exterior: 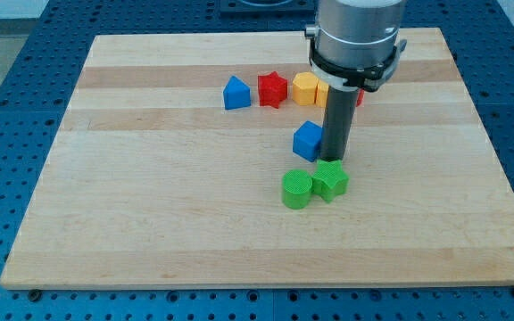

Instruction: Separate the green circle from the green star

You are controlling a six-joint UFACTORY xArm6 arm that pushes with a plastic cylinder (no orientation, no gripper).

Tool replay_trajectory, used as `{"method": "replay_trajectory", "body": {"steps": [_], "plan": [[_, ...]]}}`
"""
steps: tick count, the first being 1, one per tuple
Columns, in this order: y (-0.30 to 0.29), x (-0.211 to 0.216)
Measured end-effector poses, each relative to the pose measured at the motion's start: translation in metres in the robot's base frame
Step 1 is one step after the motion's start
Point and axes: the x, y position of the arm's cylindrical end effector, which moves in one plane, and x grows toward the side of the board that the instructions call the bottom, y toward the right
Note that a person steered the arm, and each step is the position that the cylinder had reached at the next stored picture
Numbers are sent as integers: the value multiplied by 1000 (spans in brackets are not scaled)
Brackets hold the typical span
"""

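The green circle (pixel 296 189) and the green star (pixel 330 179) sit side by side and touching, a little below the board's middle, the circle on the view's left of the star. My tip (pixel 334 159) stands just above the green star, at its top edge, with the rod rising straight up from there. A blue cube (pixel 308 140) sits right against the rod's left side.
A row of blocks lies near the view's top: a blue block (pixel 236 93), a red star (pixel 273 88), a yellow block (pixel 305 88) and another block partly hidden behind the rod. The wooden board (pixel 150 196) lies on a blue perforated table.
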Motion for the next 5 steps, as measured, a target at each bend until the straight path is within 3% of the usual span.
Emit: {"method": "replay_trajectory", "body": {"steps": [1, 2, 3, 4, 5], "plan": [[0, -7], [-2, 34], [-11, 39], [-22, 30], [-22, -20]]}}
